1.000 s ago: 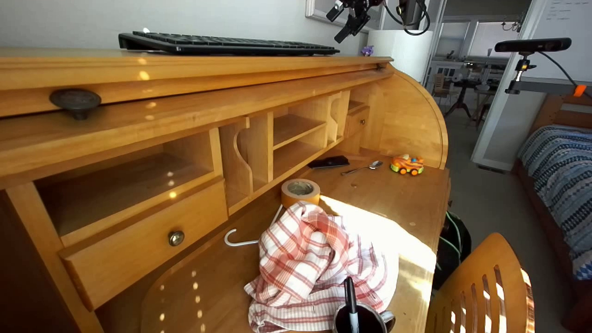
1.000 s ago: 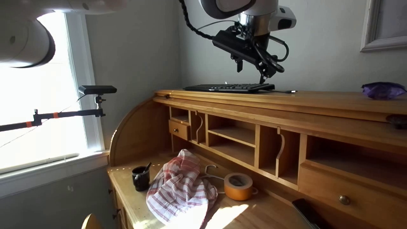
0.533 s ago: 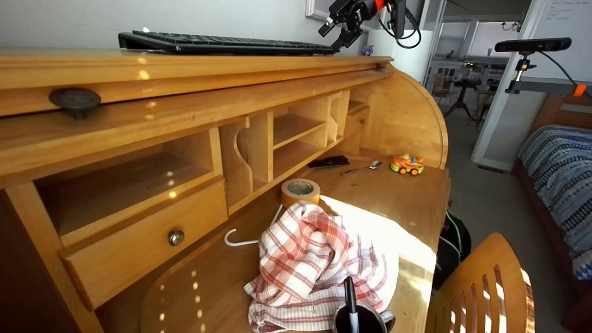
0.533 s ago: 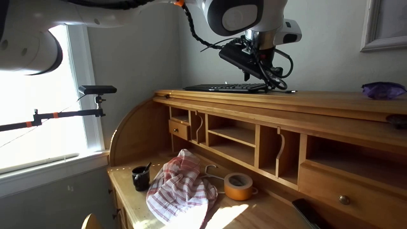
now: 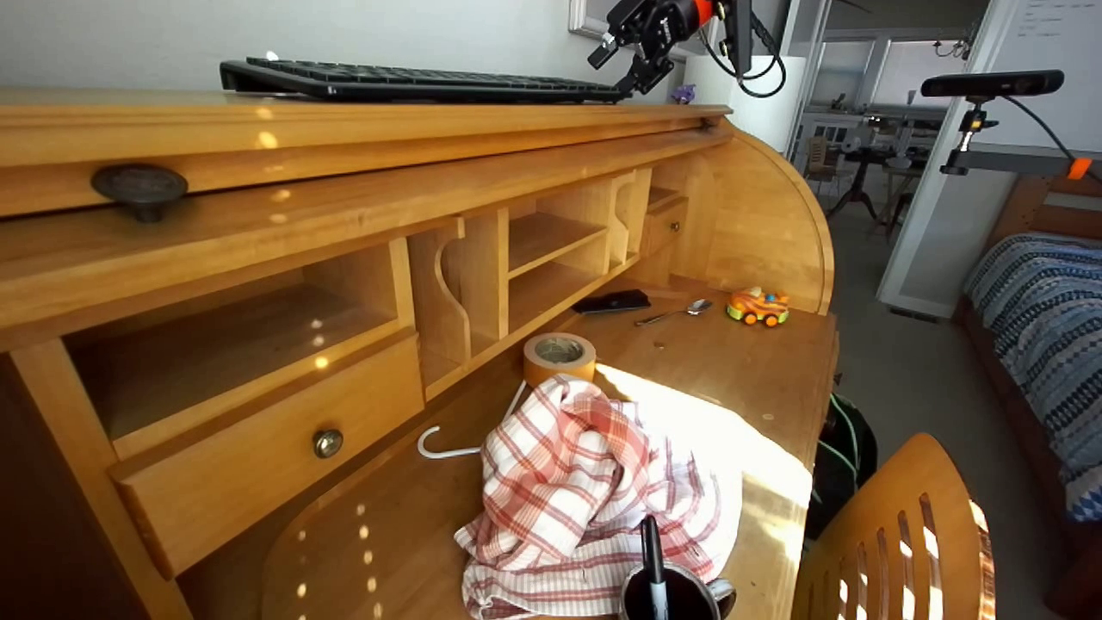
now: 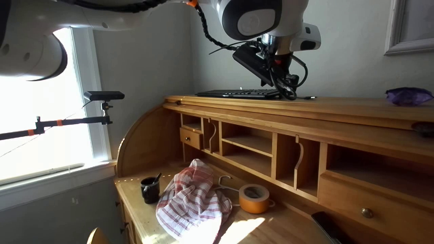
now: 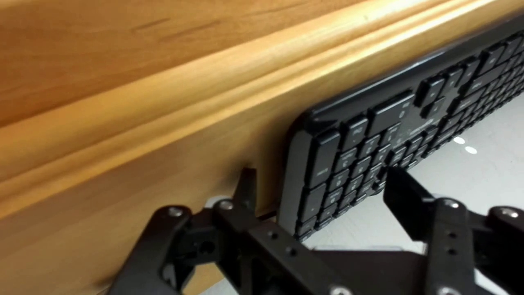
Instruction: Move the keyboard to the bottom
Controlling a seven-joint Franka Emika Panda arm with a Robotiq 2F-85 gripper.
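Note:
The black keyboard lies flat on the narrow top ledge of the desk. It also shows in an exterior view and in the wrist view. My gripper is open at one short end of the keyboard. In the wrist view the gripper has one finger low beside that end, over the ledge, and the other above the number keys. A gap shows between the low finger and the keyboard's side. The bottom, the glossy wooden work surface, lies below and also shows in an exterior view.
A checked cloth, a tape roll, a white hanger, a mug, a dark phone, a spoon and a toy car are on the work surface. A purple pouch sits on the top ledge.
My gripper has come down to the end of the keyboard, then shifted slightly toward it. It remains open. The keyboard has not visibly moved.

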